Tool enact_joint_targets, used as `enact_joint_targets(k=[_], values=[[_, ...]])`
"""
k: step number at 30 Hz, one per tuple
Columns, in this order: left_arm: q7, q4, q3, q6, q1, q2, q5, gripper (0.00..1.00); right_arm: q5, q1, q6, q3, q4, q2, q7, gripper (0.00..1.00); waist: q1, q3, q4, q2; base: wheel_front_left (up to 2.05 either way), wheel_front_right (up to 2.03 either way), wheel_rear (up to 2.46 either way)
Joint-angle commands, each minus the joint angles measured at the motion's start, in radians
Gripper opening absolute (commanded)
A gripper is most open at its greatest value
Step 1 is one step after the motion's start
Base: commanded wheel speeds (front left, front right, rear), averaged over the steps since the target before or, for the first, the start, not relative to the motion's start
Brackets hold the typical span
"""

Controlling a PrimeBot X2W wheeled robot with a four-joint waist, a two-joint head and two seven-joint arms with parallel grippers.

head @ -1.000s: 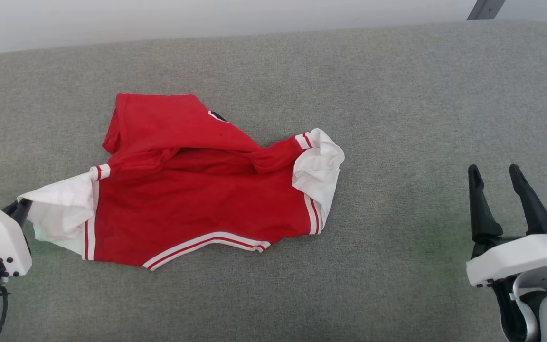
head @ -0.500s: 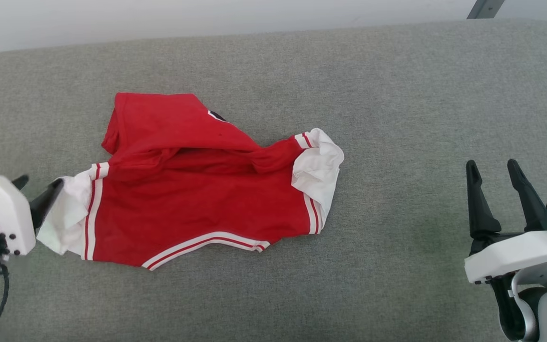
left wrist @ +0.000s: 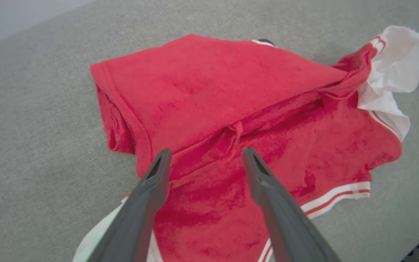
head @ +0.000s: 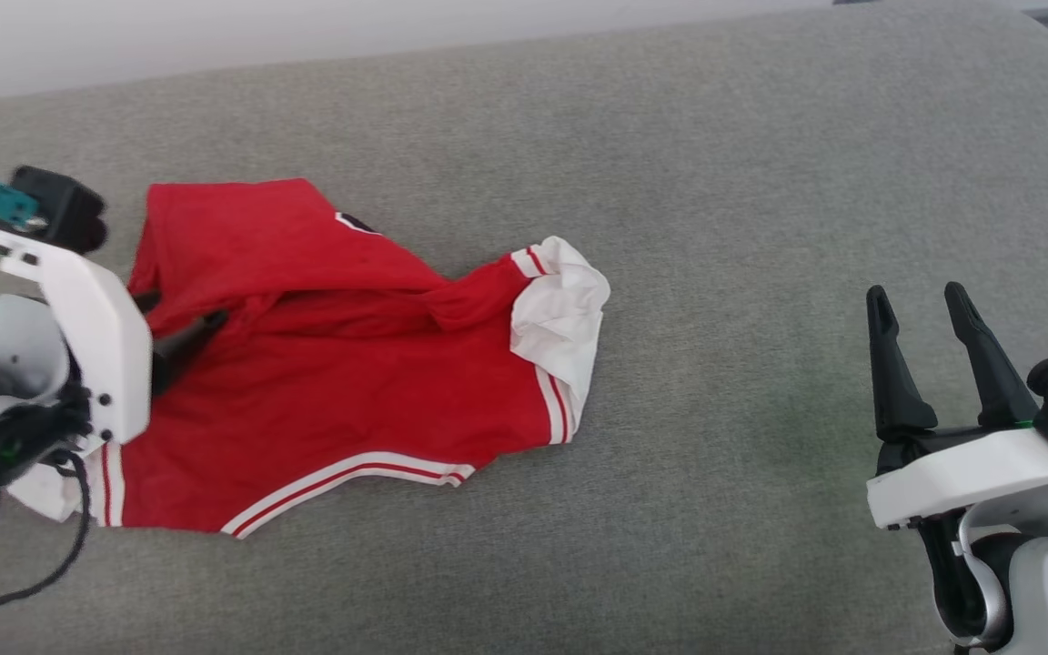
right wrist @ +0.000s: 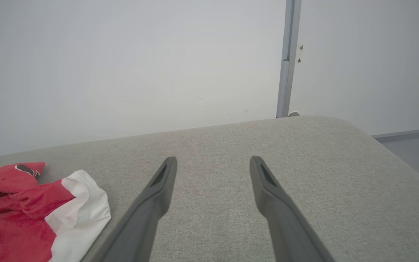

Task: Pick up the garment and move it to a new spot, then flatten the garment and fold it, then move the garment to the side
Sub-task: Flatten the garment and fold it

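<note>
My left pincer (left wrist: 206, 151) mostly hides one white sleeve (head: 55, 487) of the shirt (head: 333, 364) on the grey padded surface (head: 715, 227); its lettering is folded under. Clamped a second ago, that pincer now gapes over the red cloth. My right pincer (head: 915, 291) stays spread.

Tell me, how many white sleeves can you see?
2. One white sleeve lies at the shirt's right end; the other peeks out beneath the left arm, mostly hidden.

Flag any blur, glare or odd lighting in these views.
Head view: even soft light, motion blur on the left gripper, faint green cast on the grey surface beside the right gripper. Left wrist view: the garment looks oversaturated, blotchy red. Right wrist view: flat pale wall, no glare.
</note>
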Motion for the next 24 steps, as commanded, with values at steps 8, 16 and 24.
enact_joint_targets(k=[8,16,24], values=[[0.115,-0.031,-0.072,0.034,0.017,-0.028,-0.002,1.0,0.016,-0.024,0.0,0.016,0.019,0.0,-0.027,1.0,0.0,0.022,-0.044,0.0,0.0,0.0,0.0],[0.152,0.069,-0.148,0.031,0.048,-0.06,0.033,1.0,0.019,-0.036,0.0,0.025,0.029,0.0,-0.032,1.0,0.0,0.034,-0.065,0.0,0.0,0.0,0.0],[0.108,0.268,-0.25,-0.005,0.048,-0.133,0.097,0.41,0.023,-0.052,0.0,0.036,0.037,0.0,-0.03,1.0,0.0,0.042,-0.071,0.0,0.0,0.0,0.0]])
